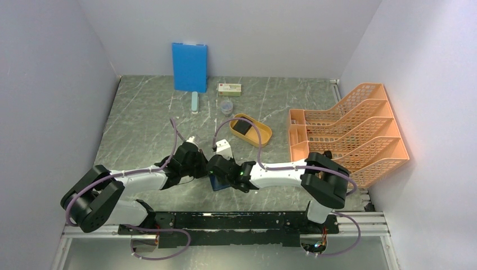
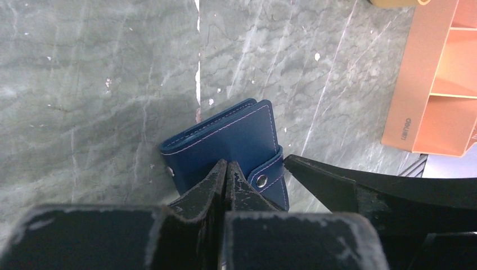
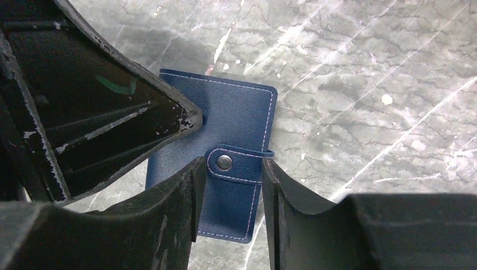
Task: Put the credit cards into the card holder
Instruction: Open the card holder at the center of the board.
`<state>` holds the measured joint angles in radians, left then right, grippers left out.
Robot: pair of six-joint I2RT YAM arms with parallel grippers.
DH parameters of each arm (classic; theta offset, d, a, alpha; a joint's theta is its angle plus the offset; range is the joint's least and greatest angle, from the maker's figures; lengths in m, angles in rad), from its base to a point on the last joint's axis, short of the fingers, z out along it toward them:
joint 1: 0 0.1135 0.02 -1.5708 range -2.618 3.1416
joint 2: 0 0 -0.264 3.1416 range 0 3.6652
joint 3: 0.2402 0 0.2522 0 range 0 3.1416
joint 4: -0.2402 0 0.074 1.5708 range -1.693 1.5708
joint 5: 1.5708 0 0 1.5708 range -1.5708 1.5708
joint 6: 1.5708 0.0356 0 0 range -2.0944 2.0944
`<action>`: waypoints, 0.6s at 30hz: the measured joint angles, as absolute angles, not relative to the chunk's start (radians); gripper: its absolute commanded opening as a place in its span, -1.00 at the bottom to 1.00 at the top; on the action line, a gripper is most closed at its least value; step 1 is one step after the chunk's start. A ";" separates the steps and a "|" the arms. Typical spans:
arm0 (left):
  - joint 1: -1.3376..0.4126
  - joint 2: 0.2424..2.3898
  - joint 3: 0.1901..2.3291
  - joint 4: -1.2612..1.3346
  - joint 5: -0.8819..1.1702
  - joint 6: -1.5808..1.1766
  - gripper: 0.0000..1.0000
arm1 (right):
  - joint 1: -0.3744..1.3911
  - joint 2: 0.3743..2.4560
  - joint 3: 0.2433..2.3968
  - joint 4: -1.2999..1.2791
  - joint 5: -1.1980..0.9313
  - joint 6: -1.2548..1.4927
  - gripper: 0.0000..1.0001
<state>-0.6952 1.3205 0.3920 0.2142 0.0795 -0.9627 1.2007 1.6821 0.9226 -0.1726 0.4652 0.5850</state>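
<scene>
Right gripper (image 3: 232,169) fingers fill the foreground, spread apart low over the grey marble table (image 3: 365,84). Next to it, the left gripper (image 2: 226,166) has its fingers pressed together, pinching nothing, their tips against the cover of the card holder (image 2: 225,132). The navy holder lies closed and flat on the table beneath both tools, its snapped clasp tab (image 3: 247,166) sitting in the right gripper's gap.
</scene>
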 measured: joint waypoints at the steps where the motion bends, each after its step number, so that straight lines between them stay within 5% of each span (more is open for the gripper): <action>1: -0.695 1.319 0.390 0.215 0.080 -0.963 -0.90 | 1.201 1.684 0.926 -0.174 0.469 0.585 -0.09; 12: -0.694 1.314 0.382 0.221 0.080 -0.966 -0.90 | 1.216 1.731 0.959 -0.174 0.509 0.572 -0.10; 18: -0.694 1.312 0.379 0.221 0.080 -0.966 -0.90 | 1.219 1.748 0.973 -0.178 0.533 0.571 -0.29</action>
<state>-0.6945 1.3121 0.3794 0.2214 0.0799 -0.9661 1.2194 1.7481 0.9726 -0.1780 0.5335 0.5713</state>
